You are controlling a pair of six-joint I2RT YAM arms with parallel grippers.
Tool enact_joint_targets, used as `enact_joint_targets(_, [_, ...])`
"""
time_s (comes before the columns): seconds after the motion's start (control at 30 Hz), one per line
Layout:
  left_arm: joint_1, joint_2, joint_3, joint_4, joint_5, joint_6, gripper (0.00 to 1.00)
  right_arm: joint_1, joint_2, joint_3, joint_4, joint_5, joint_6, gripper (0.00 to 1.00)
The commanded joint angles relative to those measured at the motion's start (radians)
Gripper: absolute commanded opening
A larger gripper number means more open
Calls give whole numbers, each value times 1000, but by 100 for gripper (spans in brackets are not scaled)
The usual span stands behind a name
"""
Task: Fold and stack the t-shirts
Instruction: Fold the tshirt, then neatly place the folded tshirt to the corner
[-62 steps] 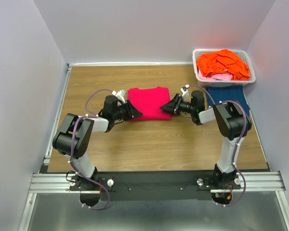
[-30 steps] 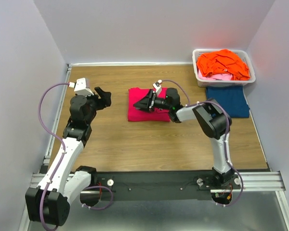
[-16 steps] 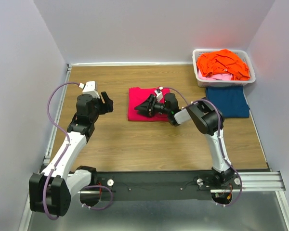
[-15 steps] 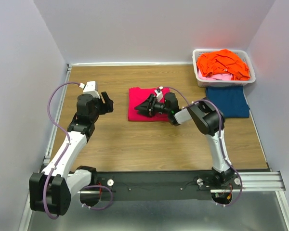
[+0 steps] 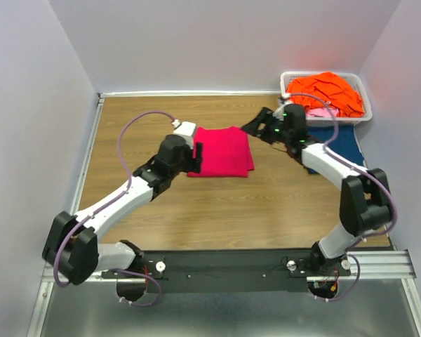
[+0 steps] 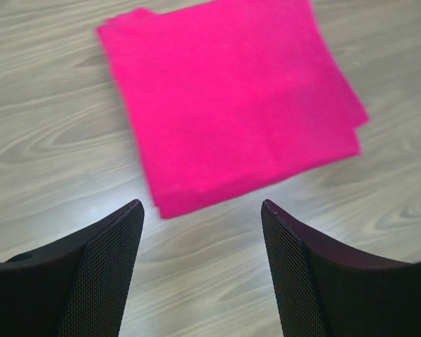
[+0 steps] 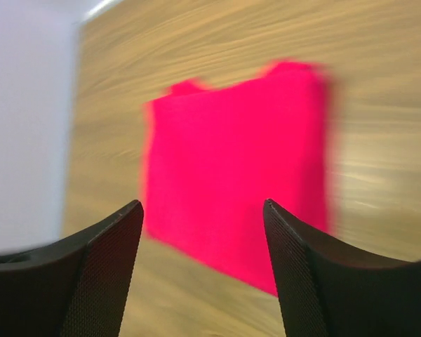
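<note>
Both my arms moved: left pincer and right pincer now hang apart, empty. Pink shirt lies folded mid-worktop, blue shirt at the far right corner. Orange shirts wait in the basket.

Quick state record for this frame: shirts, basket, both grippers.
magenta shirt: folded, flat on table, not gripped
blue shirt: folded, on table just in front of basket
basket: orange shirts heaped unfolded, pale pink cloth under them
left gripper: open, empty, at magenta shirt's edge
right gripper: open, empty, near magenta shirt's far right corner
</note>
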Motion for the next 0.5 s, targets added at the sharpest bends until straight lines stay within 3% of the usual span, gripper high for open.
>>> enact_joint_targets(0.0, [-128, 105, 130, -28, -108, 52, 76, -112, -109, -62, -347, 221, -180, 79])
enact_joint_targets(0.17, [-277, 355, 296, -75, -143, 143, 76, -164, -202, -94, -422, 304, -246, 100])
enact_joint_targets(0.2, [-299, 395, 325, -88, -160, 184, 74, -167, -213, -115, -425, 297, -245, 100])
enact_joint_targets(0.33, [-383, 578, 498, -169, -164, 243, 56, -172, -236, -163, -432, 252, -228, 100])
enact_joint_targets(0.47, [-402, 701, 570, -174, -144, 264, 40, -175, -238, -197, -433, 275, -231, 100])
